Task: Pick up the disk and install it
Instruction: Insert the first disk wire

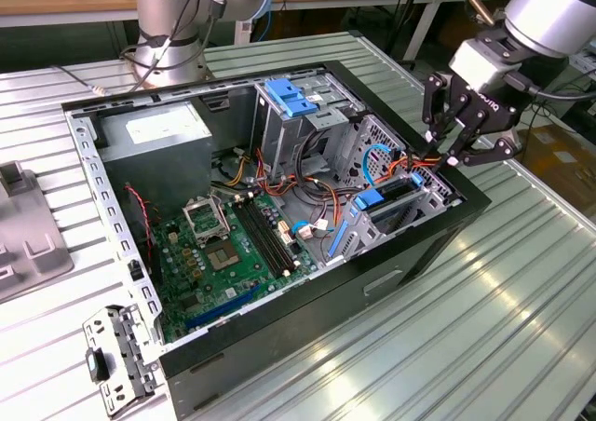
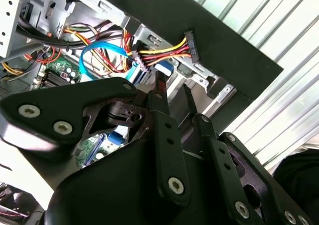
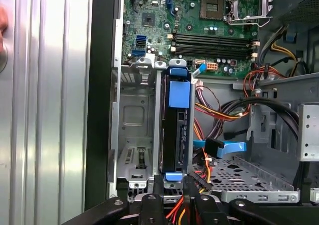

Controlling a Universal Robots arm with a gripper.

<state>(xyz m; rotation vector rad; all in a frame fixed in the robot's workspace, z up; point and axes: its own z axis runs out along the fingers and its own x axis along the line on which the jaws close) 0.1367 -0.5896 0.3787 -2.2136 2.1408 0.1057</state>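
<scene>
Evidently the disk (image 3: 177,130) stands on edge in the case's drive bay (image 3: 133,130) in the first wrist view, while the exterior view shows the gripper (image 1: 453,142) hanging empty above that corner, fingers apart.

Disk (image 3: 177,130) on edge in case (image 1: 447,225) bay, motherboard (image 1: 223,253) beside it; pincer (image 1: 456,142) above bay end.

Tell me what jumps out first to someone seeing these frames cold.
An open computer case lies on its side on a ribbed metal table, its green motherboard exposed. The black gripper hangs over the case's corner at the exterior view's right, above the drive bay. There the disk, with blue rails, stands on edge in its slot beside a tangle of red, yellow and orange cables.
</scene>
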